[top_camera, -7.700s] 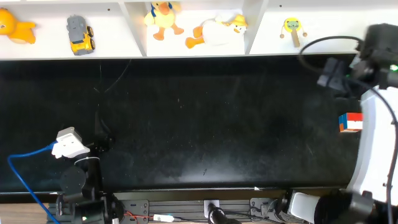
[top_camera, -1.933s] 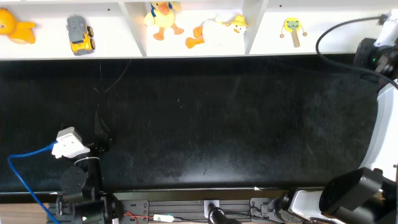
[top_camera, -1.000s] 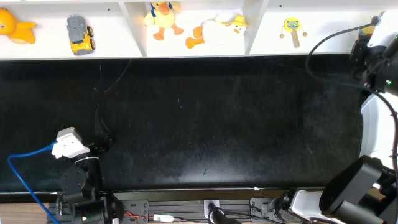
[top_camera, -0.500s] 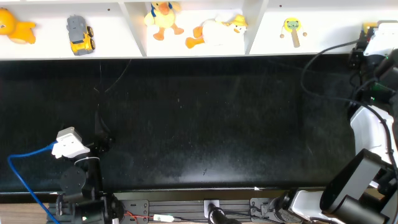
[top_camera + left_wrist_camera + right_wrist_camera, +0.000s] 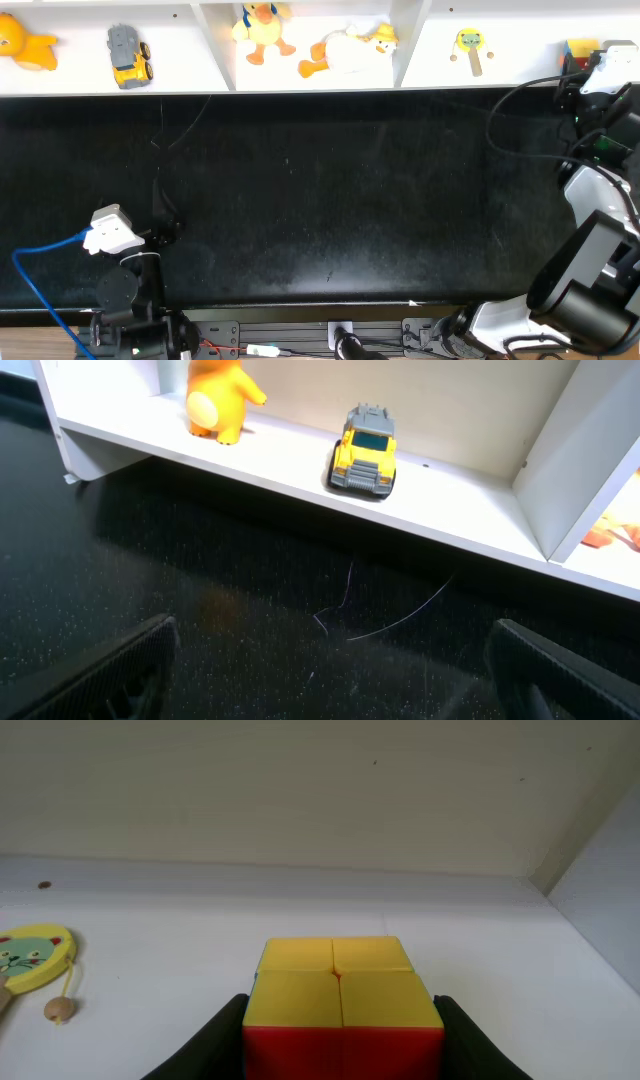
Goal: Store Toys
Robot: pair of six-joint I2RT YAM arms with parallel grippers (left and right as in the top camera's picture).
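Black table (image 5: 320,190) with a white shelf (image 5: 410,70) along its far edge. Right gripper (image 5: 340,1045) is in the shelf's rightmost compartment, fingers clamped on both sides of a yellow-and-red cube (image 5: 340,985). The cube is inside that compartment, near a yellow rattle drum (image 5: 30,958) but apart from it. Left gripper (image 5: 335,670) is well above the table, fingers wide apart, facing a yellow truck (image 5: 365,448) and an orange plush (image 5: 220,400) in the leftmost compartment.
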